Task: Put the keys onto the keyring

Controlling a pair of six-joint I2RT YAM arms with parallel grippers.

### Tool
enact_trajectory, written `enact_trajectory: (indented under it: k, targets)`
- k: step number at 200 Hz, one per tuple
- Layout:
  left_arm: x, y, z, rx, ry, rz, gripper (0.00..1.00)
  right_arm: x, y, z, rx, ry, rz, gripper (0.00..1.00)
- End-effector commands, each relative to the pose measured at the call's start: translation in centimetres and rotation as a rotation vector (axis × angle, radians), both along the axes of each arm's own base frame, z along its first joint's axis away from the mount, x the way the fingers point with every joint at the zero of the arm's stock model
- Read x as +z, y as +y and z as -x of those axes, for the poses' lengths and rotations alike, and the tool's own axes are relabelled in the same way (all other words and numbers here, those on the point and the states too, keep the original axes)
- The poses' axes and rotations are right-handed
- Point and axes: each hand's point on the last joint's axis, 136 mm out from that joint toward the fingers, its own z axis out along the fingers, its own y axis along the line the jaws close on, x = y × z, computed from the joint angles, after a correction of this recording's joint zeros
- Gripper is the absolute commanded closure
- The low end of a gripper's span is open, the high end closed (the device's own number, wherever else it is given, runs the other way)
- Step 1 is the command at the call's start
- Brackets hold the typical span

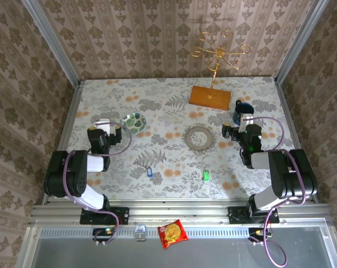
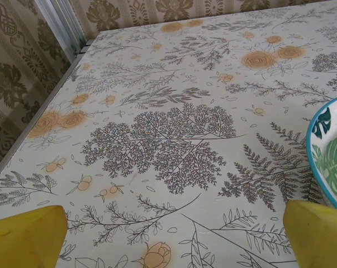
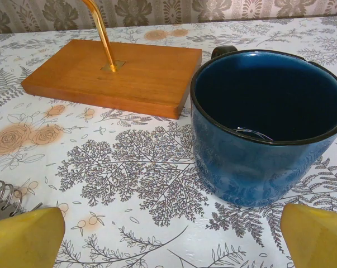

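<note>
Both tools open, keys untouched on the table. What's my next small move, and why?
Probably draw the right tool toward the green key: it lies loose, apart from the keyring, while that open tool faces the mug.

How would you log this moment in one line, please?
left gripper open | right gripper open | blue key, green key on table | keyring without keys

We note the left arm and right arm, black joints on white links, each trailing a lilac cable; fingertips yellow.
</note>
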Motion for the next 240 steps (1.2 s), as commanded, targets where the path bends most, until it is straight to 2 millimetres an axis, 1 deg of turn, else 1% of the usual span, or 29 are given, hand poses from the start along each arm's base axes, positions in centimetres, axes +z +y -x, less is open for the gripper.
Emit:
enact_trajectory:
  k: [1,39,64,209,222,236,240]
  targets:
    - [0.8,-0.4,-0.7,-0.023,-0.032,-0.008,0.00,0.5,-0.2,-0.5,-0.010,-0.015,0.018,0.00]
    - [0.8,-0.5,-0.8,-0.031,-0.028,0.004,0.00,0.5,-0.2,-0.5,-0.010,-0.013,0.018,0.00]
    - [0.8,0.0,-0.9,-0.028,-0.022,0.026,0.00,0.5,-0.2,-0.5,-0.010,-0.014,0.018,0.00]
    - [0.7,-0.1,-0.9,-0.030,-0.022,0.027,0.00,0.5,-0.1,-0.5,-0.008,-0.015,0.016,0.00]
    - [1.2,-0.2,-0.7,-0.032,-0.045,0.022,0.00,0.8,-0.1,-0.5,-0.007,-0.016,0.017,0.10]
    - [2.2,-0.1,0.0,-0.030,-0.076,0.022,0.00,1.8,-0.2,-0.1,-0.013,-0.001,0.020,0.12]
    - [2.4,0.0,0.2,-0.025,-0.078,0.022,0.00,2.4,-0.4,0.0,-0.025,0.001,0.018,0.12]
